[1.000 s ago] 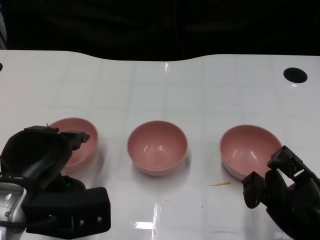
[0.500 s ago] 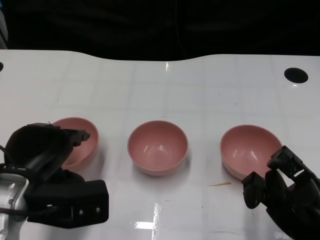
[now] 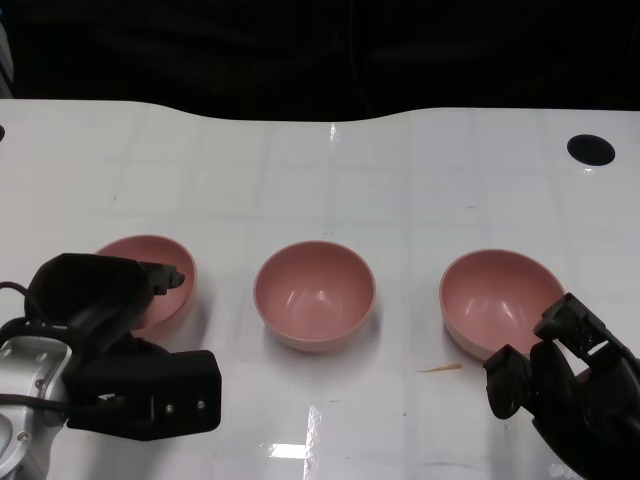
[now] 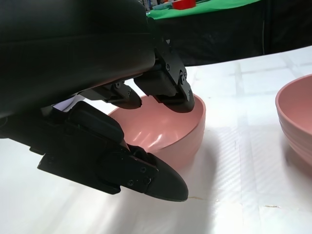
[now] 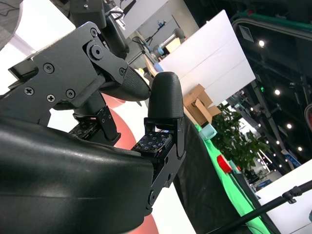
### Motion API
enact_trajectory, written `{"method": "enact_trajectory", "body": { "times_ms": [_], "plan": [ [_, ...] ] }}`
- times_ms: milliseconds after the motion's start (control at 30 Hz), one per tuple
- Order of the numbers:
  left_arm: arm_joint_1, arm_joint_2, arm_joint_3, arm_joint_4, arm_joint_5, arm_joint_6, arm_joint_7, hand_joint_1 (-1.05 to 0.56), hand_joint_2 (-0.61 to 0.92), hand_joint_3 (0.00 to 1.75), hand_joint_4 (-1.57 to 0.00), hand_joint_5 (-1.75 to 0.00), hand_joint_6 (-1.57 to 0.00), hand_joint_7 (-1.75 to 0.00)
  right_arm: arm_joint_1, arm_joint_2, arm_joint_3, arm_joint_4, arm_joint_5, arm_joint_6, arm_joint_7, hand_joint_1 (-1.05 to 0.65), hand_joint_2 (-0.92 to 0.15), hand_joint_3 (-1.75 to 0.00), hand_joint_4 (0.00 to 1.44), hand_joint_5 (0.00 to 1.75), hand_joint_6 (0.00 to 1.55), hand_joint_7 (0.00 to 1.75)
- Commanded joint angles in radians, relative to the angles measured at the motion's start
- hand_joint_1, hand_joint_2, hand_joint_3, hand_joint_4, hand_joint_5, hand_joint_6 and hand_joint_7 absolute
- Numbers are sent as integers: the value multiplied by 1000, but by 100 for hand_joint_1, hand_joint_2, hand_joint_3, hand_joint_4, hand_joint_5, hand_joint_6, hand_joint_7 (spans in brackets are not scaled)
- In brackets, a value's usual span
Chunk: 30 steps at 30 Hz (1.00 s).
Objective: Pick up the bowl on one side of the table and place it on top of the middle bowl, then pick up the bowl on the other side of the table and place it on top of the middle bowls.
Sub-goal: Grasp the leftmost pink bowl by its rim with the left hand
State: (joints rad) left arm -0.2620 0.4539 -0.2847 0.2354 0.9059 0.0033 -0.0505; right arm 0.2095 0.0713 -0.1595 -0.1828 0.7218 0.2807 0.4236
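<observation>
Fingers of the left hand (image 3: 110,340) have settled spread over the left bowl (image 3: 165,290) at 6 o'clock, not yet gripping its rim, while the right hand (image 3: 570,385) waits with fingers closed, holding nothing.

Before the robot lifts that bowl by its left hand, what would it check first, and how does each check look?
1. Left hand straddles the left bowl rim, fingers inside and thumb outside: ok.
2. Bowl rim actually pinched: not ok, gaps show in the left wrist view.
3. Middle bowl upright and empty: ok.
4. Path to the middle bowl free: ok.
5. Right hand holds nothing: ok.
6. Right bowl untouched: cannot tell.
</observation>
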Motion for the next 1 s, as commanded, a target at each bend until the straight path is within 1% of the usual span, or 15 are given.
{"method": "enact_trajectory", "body": {
  "times_ms": [33, 200, 367, 633, 733, 833, 933, 1000],
  "plan": [
    [-19, 8, -15, 34, -6, 3, 24, -75, 92, 7, -56, -1, -67, -1, 4, -18, -11, 1, 10, -2, 13, -4, -51, -121, 80, 175, 79, 144],
    [-51, 11, -44, 110, -10, -11, 49, -74, 92, 9, -56, -1, -68, -1, 8, -16, -9, -8, 3, 1, -2, -5, -51, -120, 81, 175, 80, 142],
    [-85, 5, -73, 176, -15, -4, 48, -72, 92, 12, -56, -1, -67, 0, 11, -12, -8, -5, 4, -9, 8, -6, -51, -119, 81, 175, 80, 142],
    [-103, -2, -90, 229, -30, -12, 74, -67, 92, 13, -59, -2, -69, -1, 15, -9, -8, -12, 7, -5, -1, -6, -53, -118, 81, 175, 81, 142],
    [-108, -2, -97, 239, -39, -7, 64, -63, 92, 14, -59, -1, -68, 0, 13, -12, -10, -1, 7, -14, 15, -5, -53, -118, 80, 175, 80, 142],
    [-117, -1, -107, 256, -47, -7, 58, -55, 92, 14, -61, -2, -69, 0, 12, -16, -12, -2, 11, -7, 17, -5, -53, -118, 80, 175, 80, 141],
    [-126, -1, -117, 280, -54, -13, 66, -49, 92, 13, -64, -3, -71, -1, 13, -15, -11, -4, 8, -9, 16, -5, -53, -117, 80, 175, 80, 141],
    [-133, -5, -123, 303, -54, -18, 80, -44, 92, 12, -70, -4, -74, -2, 14, -14, -12, -6, 9, -8, 13, -5, -53, -117, 80, 175, 80, 141]
  ]
}}
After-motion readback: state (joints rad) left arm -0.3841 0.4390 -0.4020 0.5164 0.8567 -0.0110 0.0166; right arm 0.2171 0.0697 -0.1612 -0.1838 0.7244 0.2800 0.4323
